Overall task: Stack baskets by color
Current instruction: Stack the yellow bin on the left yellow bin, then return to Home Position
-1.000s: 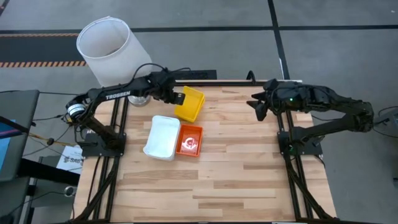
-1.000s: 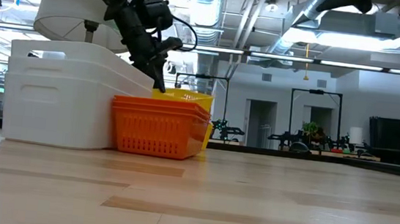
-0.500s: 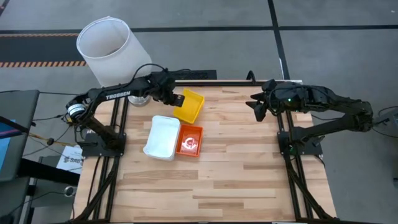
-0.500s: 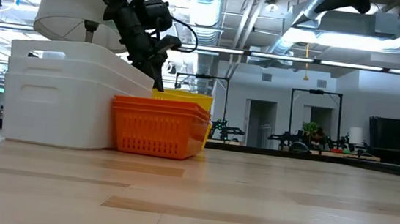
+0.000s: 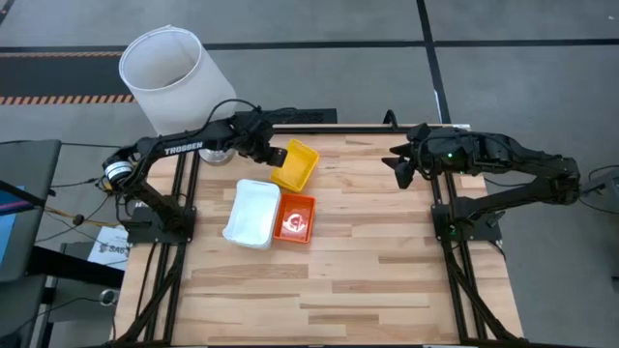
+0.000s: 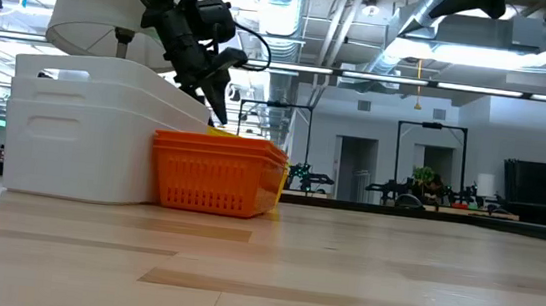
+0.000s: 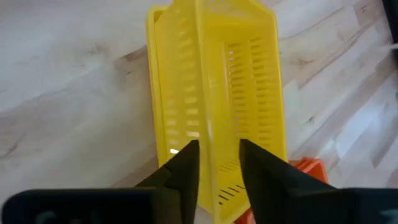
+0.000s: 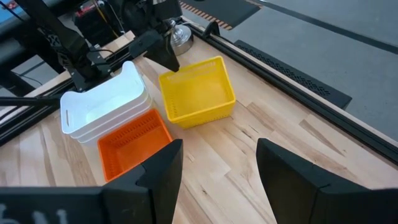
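A yellow basket [image 5: 298,164] [image 8: 199,93] lies bottom down on the table at the far left. My left gripper [image 5: 278,155] [image 7: 217,168] is open, its fingers on either side of the basket's left wall. Nearer stand a stack of white baskets [image 5: 251,213] [image 8: 99,109] and, right beside them, the orange baskets [image 5: 296,217] [image 6: 216,173]. In the low view the yellow basket [image 6: 217,130] is almost wholly hidden behind the orange ones. My right gripper [image 5: 399,169] [image 8: 217,162] hangs open, high over the table's far right, with nothing between its fingers. My left gripper comes slanting down from the table's far left. It has one finger [image 7: 186,171] outside and one inside the yellow basket's left wall [image 7: 208,130]. The jaws stand wider than the wall; whether a finger touches it I cannot tell.
A big white lampshade [image 5: 169,77] stands on a metal base on the table's far left corner, behind my left arm. The wooden table [image 5: 387,261] shows bare boards across its middle, right and near parts.
My left gripper has opened and let go of the yellow basket's wall. The basket, which stood tipped with that side raised, has dropped flat onto the table and, in the low view, sunk behind the orange baskets. The gripper stays over the same spot.
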You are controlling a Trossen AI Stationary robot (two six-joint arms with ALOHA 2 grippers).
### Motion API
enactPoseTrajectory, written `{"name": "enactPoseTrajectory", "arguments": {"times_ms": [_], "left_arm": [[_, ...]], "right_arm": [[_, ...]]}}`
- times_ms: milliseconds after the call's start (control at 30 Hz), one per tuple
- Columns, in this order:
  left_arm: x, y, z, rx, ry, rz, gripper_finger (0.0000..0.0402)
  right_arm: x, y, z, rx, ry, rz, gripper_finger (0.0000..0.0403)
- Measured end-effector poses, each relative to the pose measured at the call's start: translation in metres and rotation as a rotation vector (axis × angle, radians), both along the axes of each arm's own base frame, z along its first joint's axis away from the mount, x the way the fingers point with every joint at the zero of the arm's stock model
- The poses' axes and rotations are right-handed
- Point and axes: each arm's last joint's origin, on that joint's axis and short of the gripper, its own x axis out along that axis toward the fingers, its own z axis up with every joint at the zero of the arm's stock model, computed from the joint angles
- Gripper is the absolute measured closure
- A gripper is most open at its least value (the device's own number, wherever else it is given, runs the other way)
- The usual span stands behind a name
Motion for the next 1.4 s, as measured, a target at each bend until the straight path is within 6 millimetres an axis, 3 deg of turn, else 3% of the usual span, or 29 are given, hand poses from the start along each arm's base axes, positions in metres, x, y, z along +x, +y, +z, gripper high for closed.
{"name": "enactPoseTrajectory", "arguments": {"times_ms": [200,333,567,800,1000,1133,1267,1400], "left_arm": [[-0.002,0.005,0.003,0.047,0.013,0.003,0.0275],[-0.002,0.006,0.003,0.06,0.028,0.012,0.031],[0.007,0.004,-0.021,0.021,0.128,-0.035,0.0385],[0.007,0.005,-0.019,0.036,0.135,-0.016,0.0394],[0.009,0.003,0.017,0.008,0.034,-0.002,0.039],[0.011,-0.009,0.054,-0.014,-0.101,-0.053,0.039],[0.011,-0.038,0.1,0.034,-0.243,-0.128,0.039],[0.0,-0.087,0.154,0.25,-0.387,-0.225,0.039]], "right_arm": [[0.0,0.0,0.0,0.0,0.0,0.0,0.0178],[0.0,0.0,0.0,0.0,0.0,0.001,0.0178],[0.0,0.0,0.0,0.001,0.0,0.001,0.0178],[0.0,0.0,0.0,0.001,0.001,0.002,0.0178],[0.0,0.0,0.0,0.0,-0.005,0.001,0.0178],[0.0,0.0,0.0,0.0,-0.005,0.0,0.0178],[0.0,0.0,0.0,0.006,-0.005,-0.003,0.0178],[0.0,0.0,-0.002,0.01,0.021,-0.005,0.0178]]}}
